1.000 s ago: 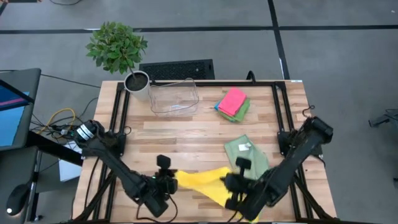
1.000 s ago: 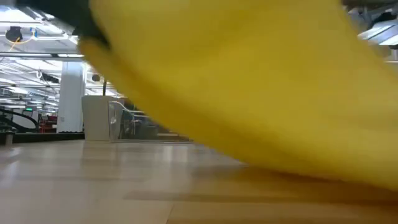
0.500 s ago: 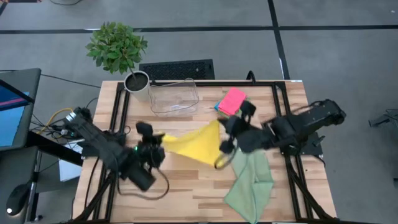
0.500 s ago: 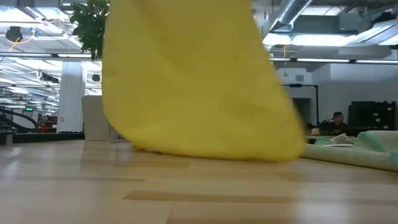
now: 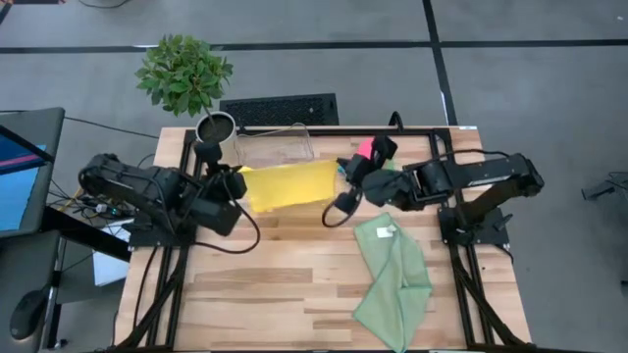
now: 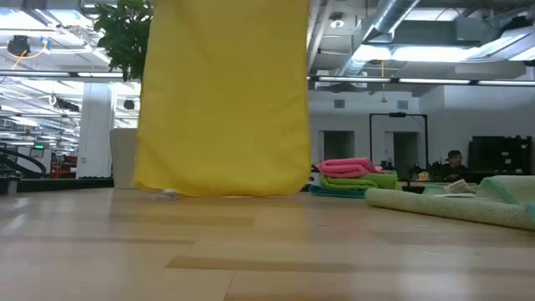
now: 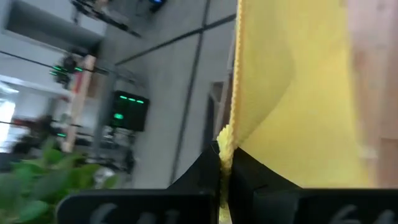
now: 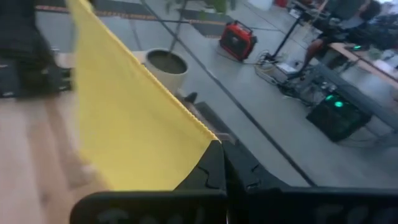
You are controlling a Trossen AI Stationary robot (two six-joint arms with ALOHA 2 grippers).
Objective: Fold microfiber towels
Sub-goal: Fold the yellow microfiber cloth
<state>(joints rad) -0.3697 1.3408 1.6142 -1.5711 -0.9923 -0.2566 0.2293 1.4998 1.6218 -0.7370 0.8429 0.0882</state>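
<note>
Now the yellow towel (image 5: 290, 184) hangs stretched between both grippers above the table's (image 5: 294, 284) far half, toward twelve o'clock from its middle. At the towel's nine o'clock edge the left gripper (image 5: 233, 182) is clamped tight on a corner; at its three o'clock edge the right gripper (image 5: 345, 176) pinches the opposite corner. Its lower hem just reaches the tabletop. A sage towel (image 5: 394, 277) lies at four o'clock.

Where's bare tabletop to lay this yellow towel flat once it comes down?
Best patch: the bare wood table toward its near edge, left of the sage green towel and below the hanging yellow towel. The far edge is crowded: clear bin, plant pot, folded pink-and-green stack.
</note>
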